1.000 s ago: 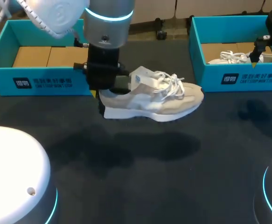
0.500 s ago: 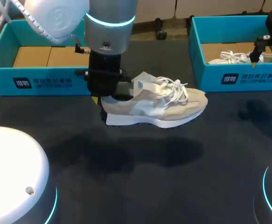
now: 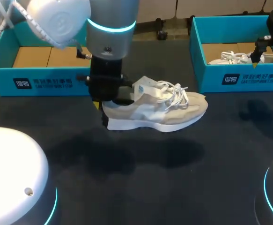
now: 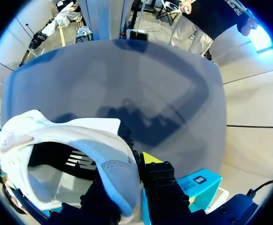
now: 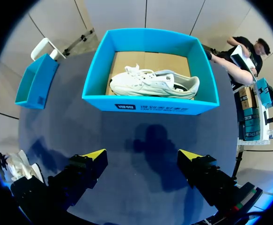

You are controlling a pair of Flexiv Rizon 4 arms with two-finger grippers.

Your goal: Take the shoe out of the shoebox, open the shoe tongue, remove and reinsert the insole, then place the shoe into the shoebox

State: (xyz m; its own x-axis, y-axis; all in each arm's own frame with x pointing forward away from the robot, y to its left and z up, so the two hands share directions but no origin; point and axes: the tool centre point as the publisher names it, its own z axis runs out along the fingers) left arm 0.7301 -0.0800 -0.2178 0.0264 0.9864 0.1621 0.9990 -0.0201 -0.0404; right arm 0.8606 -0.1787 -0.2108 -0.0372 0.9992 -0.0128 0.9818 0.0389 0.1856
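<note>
Looking at the frame centre, you see the beige shoe [image 3: 159, 110] above the dark desk [image 3: 173, 178], its heel grasped by your left end effector [image 4: 125, 169]; at upper right, your right end effector [image 5: 142, 157] hangs released.

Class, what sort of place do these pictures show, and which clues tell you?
Probably a robotics lab bench for shoe-handling trials: a dark table, a left shoebox and right shoebox, both blue, and the left arm holding a shoe.
</note>
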